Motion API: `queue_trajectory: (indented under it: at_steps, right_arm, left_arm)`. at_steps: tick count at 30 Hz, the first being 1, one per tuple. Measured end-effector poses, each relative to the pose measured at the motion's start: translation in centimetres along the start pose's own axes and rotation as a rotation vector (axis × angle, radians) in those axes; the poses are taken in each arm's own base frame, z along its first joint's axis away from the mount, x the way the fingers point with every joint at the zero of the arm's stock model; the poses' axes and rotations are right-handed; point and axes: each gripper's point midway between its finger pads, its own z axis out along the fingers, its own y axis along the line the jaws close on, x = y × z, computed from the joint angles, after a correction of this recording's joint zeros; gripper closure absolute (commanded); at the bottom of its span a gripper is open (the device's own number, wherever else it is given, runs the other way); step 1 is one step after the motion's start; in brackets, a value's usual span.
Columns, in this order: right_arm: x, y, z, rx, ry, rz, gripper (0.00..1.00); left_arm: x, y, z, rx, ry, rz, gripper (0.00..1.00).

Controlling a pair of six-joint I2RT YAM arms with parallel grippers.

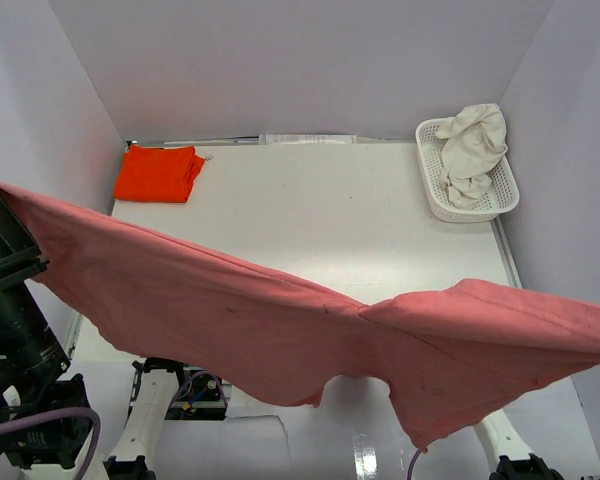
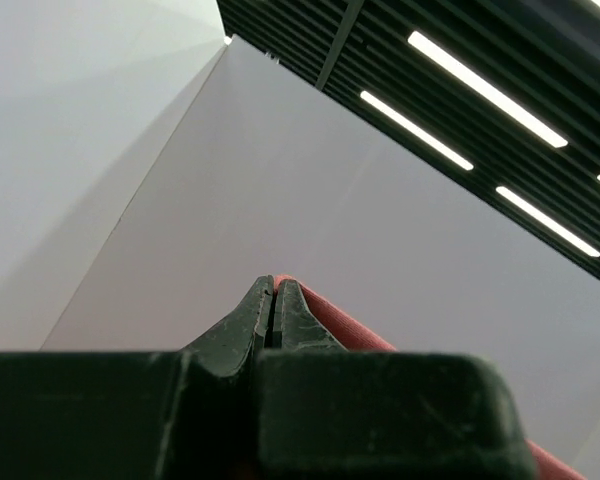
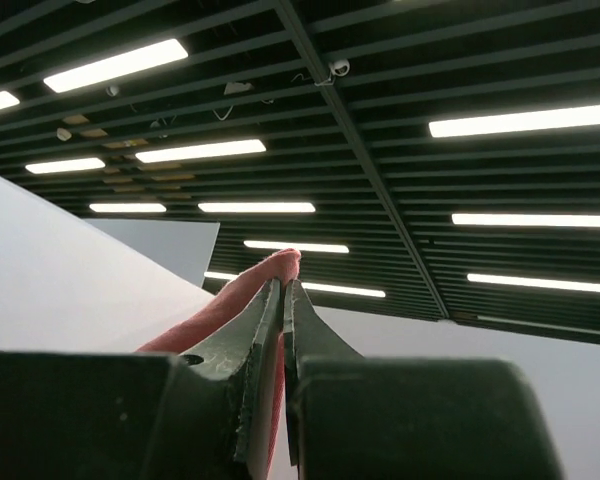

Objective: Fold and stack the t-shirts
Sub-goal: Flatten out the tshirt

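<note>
The large rose-red t-shirt (image 1: 280,330) hangs stretched across the front of the top view, held high at both ends. My left gripper (image 2: 273,285) is shut on its edge (image 2: 330,318) and points up at the wall. My right gripper (image 3: 282,286) is shut on another edge (image 3: 250,285) and points up at the ceiling. In the top view the right gripper is out of frame and the left one is hidden at the left edge. The orange-red t-shirt (image 1: 160,172) lies folded at the back left. The cream-white t-shirt (image 1: 475,150) sits crumpled in the basket.
The white lattice basket (image 1: 435,190) stands at the back right of the white table (image 1: 320,220). White walls enclose the table on three sides. The left arm's black body (image 1: 15,340) fills the lower left of the top view.
</note>
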Motion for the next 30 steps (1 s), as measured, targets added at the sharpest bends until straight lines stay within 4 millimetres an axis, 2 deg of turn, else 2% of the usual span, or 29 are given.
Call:
queue_trajectory:
  at_steps: [3,5,7,9,11,12,13,14,15,17,19,23,26,30]
  right_arm:
    - [0.7,-0.3,0.1,0.006,0.019,0.011,0.92]
    - [3.5,-1.2,0.0,0.026,0.072,0.041,0.92]
    - [8.6,-2.7,-0.7,0.062,0.173,0.087,0.92]
    - [14.8,-4.2,-2.3,0.111,0.3,0.143,0.92]
    - [22.2,-5.6,-5.5,0.18,0.474,0.224,0.92]
    - [26.0,-6.1,-7.8,0.221,0.572,0.268,0.92]
    - [28.6,-6.2,-9.7,0.248,0.635,0.301,0.92]
    - [32.0,-6.2,-13.0,0.292,0.734,0.345,0.92]
    - [33.6,-6.1,-14.9,0.317,0.788,0.372,0.92]
    - [36.1,-5.5,-18.7,0.353,0.867,0.41,0.92]
    - [37.4,-4.9,-21.6,0.379,0.926,0.441,0.92]
    - [39.6,-4.0,-25.0,0.401,0.996,0.488,0.92]
    - [42.0,-3.6,-27.9,0.42,1.078,0.526,0.92]
    - [45.4,-2.9,-32.6,0.465,1.204,0.576,0.92]
  left_arm:
    - [2.4,0.7,0.5,-0.003,0.035,0.011,1.0]
    - [5.0,1.7,0.9,-0.013,0.077,0.023,1.0]
    - [8.8,3.2,1.0,-0.034,0.149,0.038,1.0]
    - [12.6,4.9,0.8,-0.062,0.225,0.054,1.0]
    - [16.5,7.0,0.0,-0.097,0.304,0.071,1.0]
    - [18.6,8.1,-0.5,-0.117,0.352,0.083,1.0]
    - [20.1,8.9,-0.9,-0.127,0.383,0.09,1.0]
    - [22.4,10.2,-1.8,-0.149,0.436,0.103,1.0]
    - [23.5,10.9,-2.3,-0.16,0.463,0.11,1.0]
    - [25.3,12.0,-3.2,-0.174,0.506,0.118,1.0]
    - [27.0,13.1,-4.3,-0.189,0.548,0.125,1.0]
    - [29.8,14.5,-6.0,-0.202,0.622,0.127,1.0]
    - [32.5,15.6,-7.2,-0.212,0.694,0.122,1.0]
    - [37.2,17.6,-9.0,-0.247,0.822,0.122,1.0]
